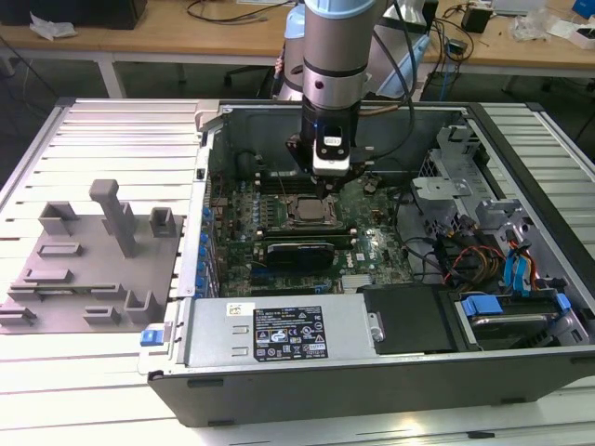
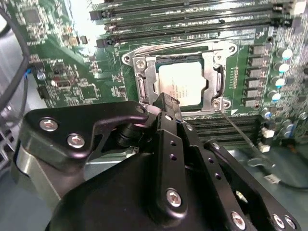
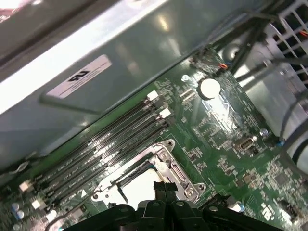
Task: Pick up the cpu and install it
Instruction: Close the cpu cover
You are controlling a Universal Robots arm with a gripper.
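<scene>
A ribbed pale metal desk [image 1: 112, 130] carries an open computer case [image 1: 372, 381]. Grey fixture blocks [image 1: 93, 269] stand on the exterior view's left, and wooden benches [image 1: 186, 32] cross the far room. The arm [image 1: 339, 56] hangs over the green motherboard [image 1: 372, 246], where the cpu [image 1: 305, 212] lies in its socket. The second wrist view shows the cpu's silver top just beyond the jaws, which are pressed together and pinch nothing. The first wrist view adds memory slots [image 3: 96, 154] and a coin battery [image 3: 209, 87].
</scene>
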